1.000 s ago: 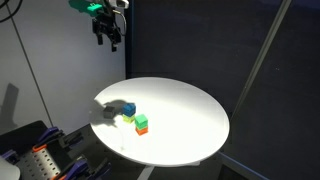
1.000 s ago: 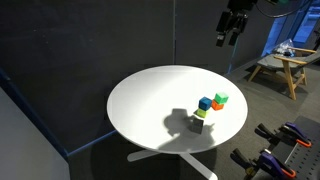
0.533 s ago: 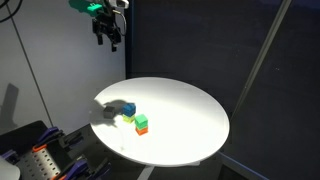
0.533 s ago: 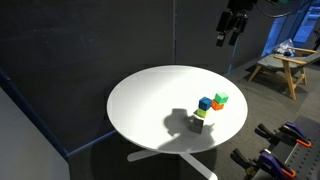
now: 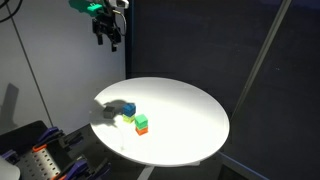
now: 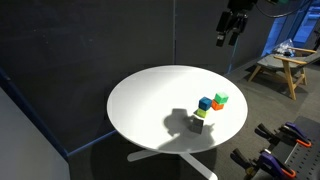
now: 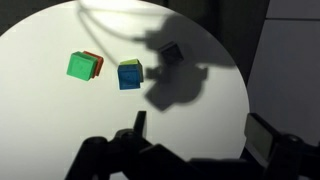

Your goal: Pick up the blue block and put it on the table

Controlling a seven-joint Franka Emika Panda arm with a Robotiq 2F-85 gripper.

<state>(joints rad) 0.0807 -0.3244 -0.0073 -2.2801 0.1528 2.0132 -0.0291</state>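
Observation:
The blue block [image 7: 129, 76] sits on a yellow-green cube near the middle of the round white table [image 7: 60, 120]. It also shows in an exterior view [image 6: 205, 103]. A green cube [image 7: 82, 66] rests on an orange one just left of it. A third small cube [image 7: 172, 52] lies in the arm's shadow to the right. My gripper [image 7: 200, 135] is open and empty, high above the table and apart from the blocks. It shows near the top in both exterior views [image 5: 108, 35] [image 6: 231, 28].
The blocks cluster [image 5: 136, 119] toward one side of the table [image 5: 190, 115]. A dark curtain stands behind. A wooden armchair [image 6: 283, 66] and orange clamps [image 6: 280, 140] lie off the table.

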